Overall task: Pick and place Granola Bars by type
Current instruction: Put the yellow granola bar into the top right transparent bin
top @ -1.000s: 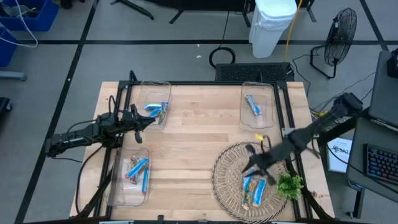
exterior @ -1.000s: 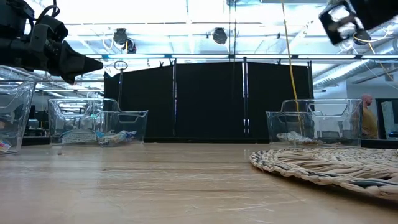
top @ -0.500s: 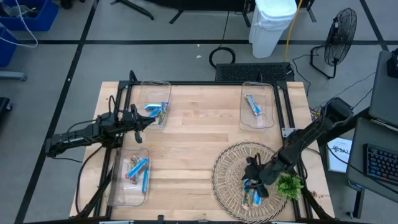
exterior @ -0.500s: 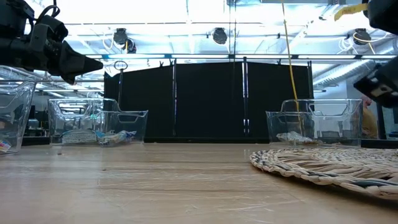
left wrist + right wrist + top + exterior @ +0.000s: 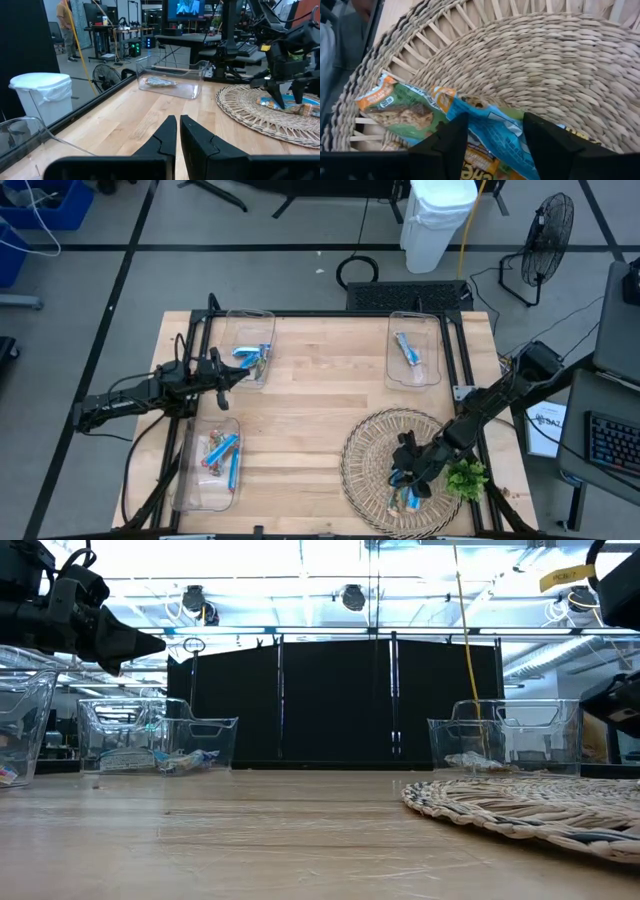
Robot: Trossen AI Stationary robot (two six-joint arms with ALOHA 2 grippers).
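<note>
Two dark fingers of the right gripper [image 5: 492,132] stand spread over the woven tray [image 5: 560,60], a blue-wrapped granola bar [image 5: 495,131] lying directly between them and a green-and-orange bar [image 5: 402,107] just beside it (whether the tips touch the wrapper cannot be told). From above, that gripper [image 5: 408,470] sits low over the tray's bars. Left gripper [image 5: 177,132], fingers pressed together, hovers near the far-left clear bin [image 5: 250,345].
</note>
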